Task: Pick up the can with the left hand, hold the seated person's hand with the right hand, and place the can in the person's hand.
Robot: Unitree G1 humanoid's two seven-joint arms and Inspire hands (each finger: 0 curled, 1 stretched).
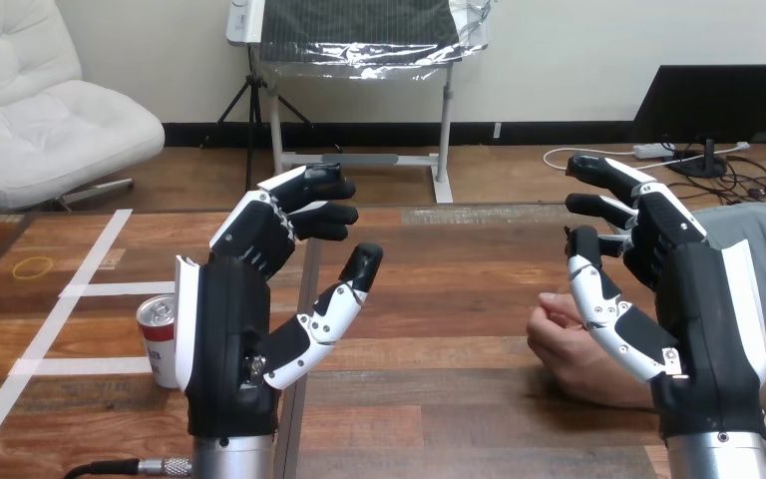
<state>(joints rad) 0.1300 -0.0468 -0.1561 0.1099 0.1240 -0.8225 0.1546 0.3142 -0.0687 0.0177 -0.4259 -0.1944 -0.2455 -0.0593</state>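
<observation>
The can [159, 337], red and white with a silver top, stands upright on the bench [459, 289] at the left side, close to the near edge. The left hand [227, 334] is raised right in front of it and blocks at most a sliver of the can's right edge from sight; the two are side by side in the view, and I cannot tell whether they touch. That hand is spread and holds nothing, its fingers loosely bent at the top and its thumb angled out to the right.

Across the bench, the person's hand [571, 349] rests on the wood at the right side, loosely curled with the fingers tucked in. The right hand [710, 319] is raised just beside it, fingers apart and relaxed, gripping nothing. Its thumb [613, 311] crosses in front of the person's hand, and I cannot tell whether it touches.

Bare wood lies between the 2 robot hands. Strips of white tape [88, 290] mark the bench around the can, and a thin yellow ring [33, 266] lies flat farther back at the left.
</observation>
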